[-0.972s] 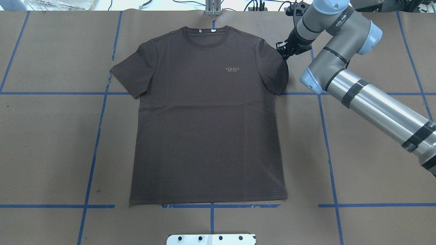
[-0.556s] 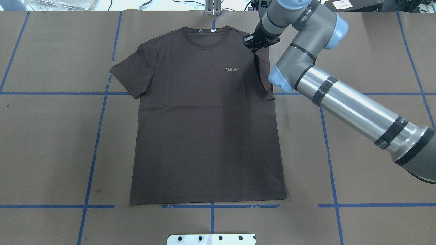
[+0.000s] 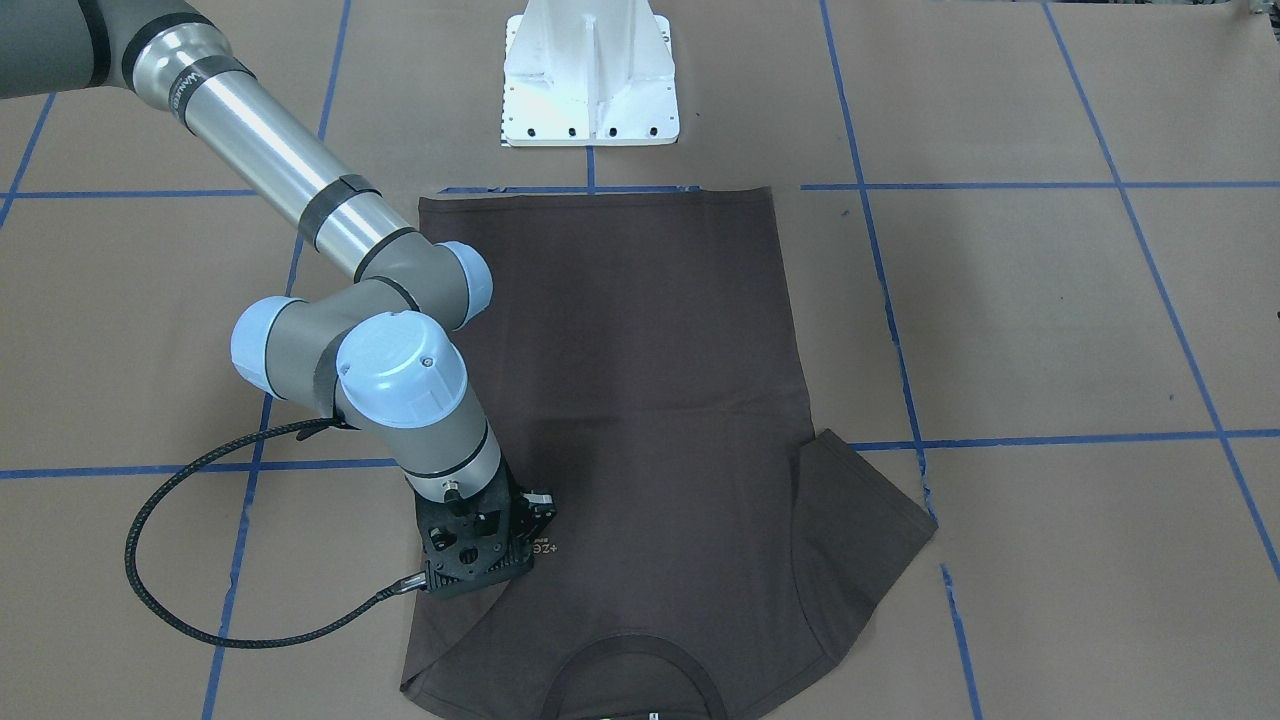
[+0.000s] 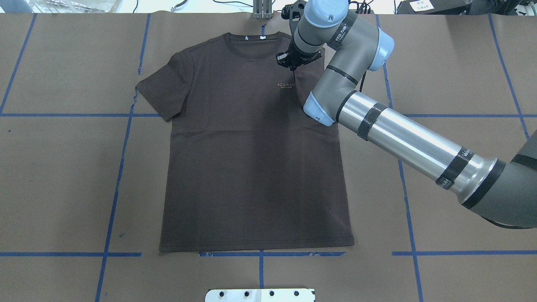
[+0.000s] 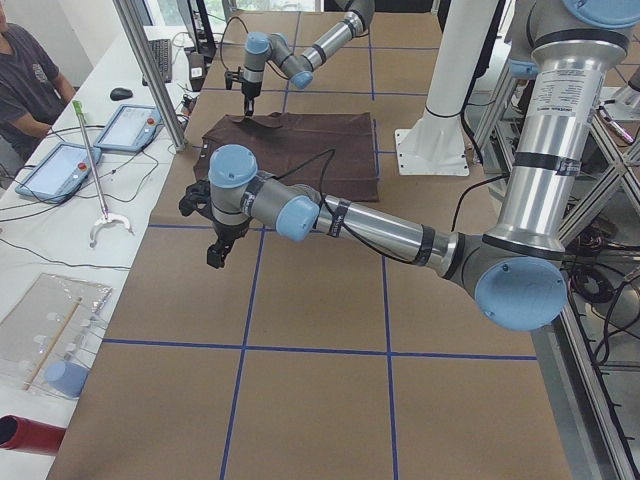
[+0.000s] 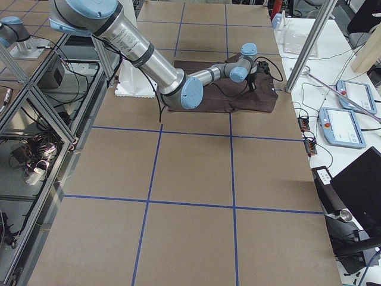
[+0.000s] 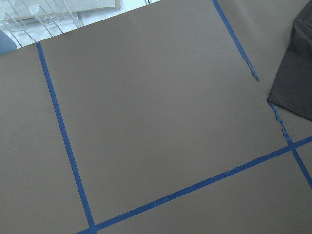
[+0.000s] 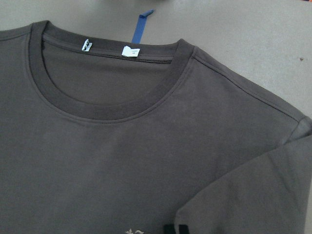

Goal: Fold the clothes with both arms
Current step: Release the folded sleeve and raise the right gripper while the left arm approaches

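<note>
**One sleeve in, one to go**

The T-shirt (image 4: 251,167) lies flat on the table (image 4: 63,188), hem toward the robot's edge, long axis running to the far edge. Your left gripper (image 5: 218,252) hovers high above the table, clear of the spread left sleeve (image 4: 161,92); you cannot tell its jaws. Farthest, your right gripper (image 4: 292,62) clamps the right sleeve (image 8: 253,195) by the chest lettering (image 4: 286,85).

The right arm (image 4: 402,138) is lying across one side of the T-shirt (image 4: 251,167), barring it. Bare table paper (image 4: 63,176) is flanking the other sleeve.
</note>
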`<state>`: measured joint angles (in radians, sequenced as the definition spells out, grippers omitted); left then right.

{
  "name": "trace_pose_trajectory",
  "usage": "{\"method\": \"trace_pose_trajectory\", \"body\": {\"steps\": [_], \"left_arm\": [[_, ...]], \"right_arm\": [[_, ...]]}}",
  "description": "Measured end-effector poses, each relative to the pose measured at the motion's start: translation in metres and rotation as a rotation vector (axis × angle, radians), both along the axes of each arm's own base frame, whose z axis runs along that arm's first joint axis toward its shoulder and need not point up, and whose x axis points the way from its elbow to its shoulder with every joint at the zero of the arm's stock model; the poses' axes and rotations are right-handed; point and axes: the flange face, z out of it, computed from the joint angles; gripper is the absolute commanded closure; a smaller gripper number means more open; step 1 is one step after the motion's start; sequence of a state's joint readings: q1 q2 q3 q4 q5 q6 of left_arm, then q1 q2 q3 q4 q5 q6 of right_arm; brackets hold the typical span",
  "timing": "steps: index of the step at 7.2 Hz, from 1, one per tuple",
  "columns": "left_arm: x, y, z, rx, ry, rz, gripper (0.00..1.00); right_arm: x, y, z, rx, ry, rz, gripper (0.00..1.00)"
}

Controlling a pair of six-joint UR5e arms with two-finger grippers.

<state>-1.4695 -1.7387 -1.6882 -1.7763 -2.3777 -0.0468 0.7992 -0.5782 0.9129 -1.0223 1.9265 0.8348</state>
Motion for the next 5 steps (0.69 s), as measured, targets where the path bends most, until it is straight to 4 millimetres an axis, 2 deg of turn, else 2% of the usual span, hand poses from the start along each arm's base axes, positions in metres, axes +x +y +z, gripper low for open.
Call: {"method": "trace_pose_trajectory", "body": {"steps": [1,3,4,5], "left_arm": [[0.0,0.0,0.0,-0.001,0.0,0.0,0.0],[0.0,-0.002,-0.001,0.001,-0.001,-0.001,0.0],[0.002,-0.006,-0.008,-0.004,-0.001,-0.018,0.0],[0.01,-0.016,-0.024,-0.02,0.004,-0.053,0.0]], "right_arm": [[-0.001,0.0,-0.001,0.0,-0.001,0.001,0.01],[-0.002,0.001,-0.005,-0.017,-0.013,0.014,0.0],[-0.003,0.002,-0.012,-0.046,-0.034,0.027,0.0],[-0.004,0.005,-0.022,-0.091,-0.066,0.03,0.0]]}}
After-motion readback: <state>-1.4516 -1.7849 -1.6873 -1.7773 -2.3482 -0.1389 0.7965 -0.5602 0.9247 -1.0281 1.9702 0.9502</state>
